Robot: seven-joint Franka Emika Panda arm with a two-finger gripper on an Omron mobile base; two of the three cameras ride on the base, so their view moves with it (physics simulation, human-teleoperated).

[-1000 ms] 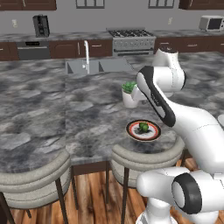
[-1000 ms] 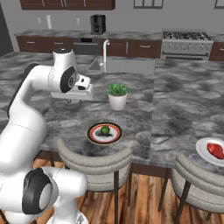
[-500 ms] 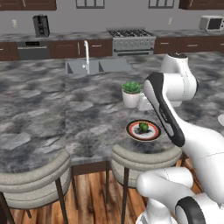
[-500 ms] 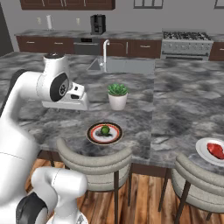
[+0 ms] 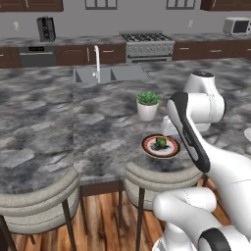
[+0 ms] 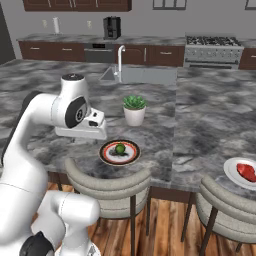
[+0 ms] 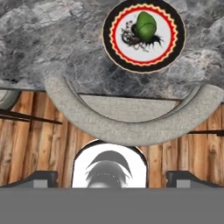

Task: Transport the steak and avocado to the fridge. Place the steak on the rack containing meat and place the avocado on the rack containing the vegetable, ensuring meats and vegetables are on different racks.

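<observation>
Showing the task barely begun: the avocado (image 7: 146, 25) is sitting on its red-rimmed plate (image 7: 171, 47), the steak (image 6: 246, 171) is waiting on another plate, and the gripper (image 7: 110, 177) is hanging wide open, holding nothing.

The avocado (image 6: 120, 148) lies on a plate (image 6: 107, 155) near the front edge of the surface (image 6: 210, 115), with a potted plant (image 6: 134, 109) just behind it and a sink (image 6: 140, 75) farther back. A stool (image 6: 107, 182) stands below the plate. Well apart to the right, the steak (image 6: 245, 170) rests on another plate (image 6: 231, 172) at the surface's edge, above a second stool (image 6: 227, 207).
</observation>
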